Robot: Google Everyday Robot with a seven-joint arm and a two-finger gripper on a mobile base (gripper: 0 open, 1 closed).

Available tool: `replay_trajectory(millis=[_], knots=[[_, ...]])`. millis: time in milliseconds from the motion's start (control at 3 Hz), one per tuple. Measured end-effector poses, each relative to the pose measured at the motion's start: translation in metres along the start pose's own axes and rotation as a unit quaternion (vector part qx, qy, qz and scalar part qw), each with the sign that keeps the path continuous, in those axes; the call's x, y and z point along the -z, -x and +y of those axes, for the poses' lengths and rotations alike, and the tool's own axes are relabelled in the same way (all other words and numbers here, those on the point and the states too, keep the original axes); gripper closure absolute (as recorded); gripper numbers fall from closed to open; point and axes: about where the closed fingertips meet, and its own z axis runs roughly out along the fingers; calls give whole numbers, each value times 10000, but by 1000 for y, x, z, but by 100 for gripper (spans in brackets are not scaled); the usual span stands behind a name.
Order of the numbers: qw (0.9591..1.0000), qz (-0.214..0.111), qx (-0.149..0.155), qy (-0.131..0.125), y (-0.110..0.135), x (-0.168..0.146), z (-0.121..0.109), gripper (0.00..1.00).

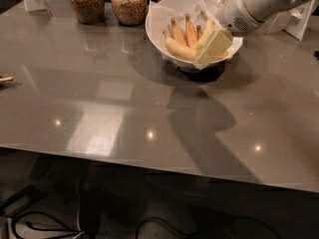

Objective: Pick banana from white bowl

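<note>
The gripper (213, 46) hangs over the white bowl (151, 34), at the bowl's 4 o'clock side. The banana (180, 49) seems to lie just at the gripper's 9 o'clock, pointing from 10 to 4. I cannot tell how open the gripper is, or if it holds anything

Cream claw (213, 49) over white bowl (155, 41); yellow bananas (179, 49); seemingly speckled-brown jars (128, 4).

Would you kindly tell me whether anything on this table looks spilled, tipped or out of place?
Nothing stands out. The white bowl sits upright on the table, bananas inside its paper lining; the jars behind stand upright, and the gripper hangs over the bowl's right-hand rim.
</note>
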Motion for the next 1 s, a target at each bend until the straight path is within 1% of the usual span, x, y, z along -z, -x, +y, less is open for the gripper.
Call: replay_trajectory(millis=[333,667,1000], knots=[[10000,-23,-24,23,-1,-3,0,0],[9993,-209,-167,257,2,-19,6,0],[9973,-369,-363,514,2,-35,13,0]])
